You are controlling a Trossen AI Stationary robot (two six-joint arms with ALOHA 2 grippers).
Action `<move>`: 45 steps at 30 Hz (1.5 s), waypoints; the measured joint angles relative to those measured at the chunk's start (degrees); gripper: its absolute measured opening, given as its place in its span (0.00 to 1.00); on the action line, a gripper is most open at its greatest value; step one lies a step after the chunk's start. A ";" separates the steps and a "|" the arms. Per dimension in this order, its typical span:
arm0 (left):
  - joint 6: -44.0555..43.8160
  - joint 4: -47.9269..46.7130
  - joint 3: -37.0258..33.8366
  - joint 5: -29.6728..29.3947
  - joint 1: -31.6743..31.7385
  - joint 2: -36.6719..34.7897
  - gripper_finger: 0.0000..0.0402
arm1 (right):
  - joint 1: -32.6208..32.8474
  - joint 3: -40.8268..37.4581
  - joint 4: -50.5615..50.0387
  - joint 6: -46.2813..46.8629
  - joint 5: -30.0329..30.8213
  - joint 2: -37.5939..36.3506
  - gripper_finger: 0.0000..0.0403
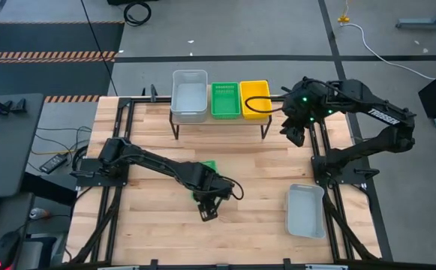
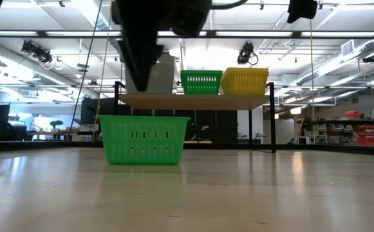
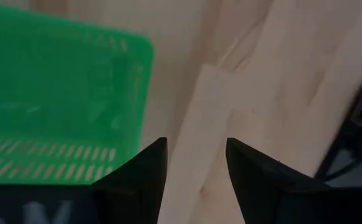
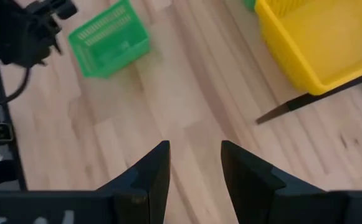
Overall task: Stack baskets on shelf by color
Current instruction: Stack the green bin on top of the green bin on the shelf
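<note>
Left end effector (image 1: 208,211), fingers apart, above a green basket (image 2: 145,139) on the counter (image 1: 150,225); right end effector (image 1: 293,135), fingers apart, beside the shelf (image 1: 219,120).

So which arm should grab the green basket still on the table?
Left, probably. The left gripper hangs open right beside the green basket at mid-table. The right gripper sits by the shelf, near the yellow basket, farther away.
</note>
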 joint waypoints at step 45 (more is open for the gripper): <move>16.44 -20.22 36.07 -26.51 6.49 8.61 0.00 | 6.84 0.00 -1.29 4.20 -0.99 -3.42 0.37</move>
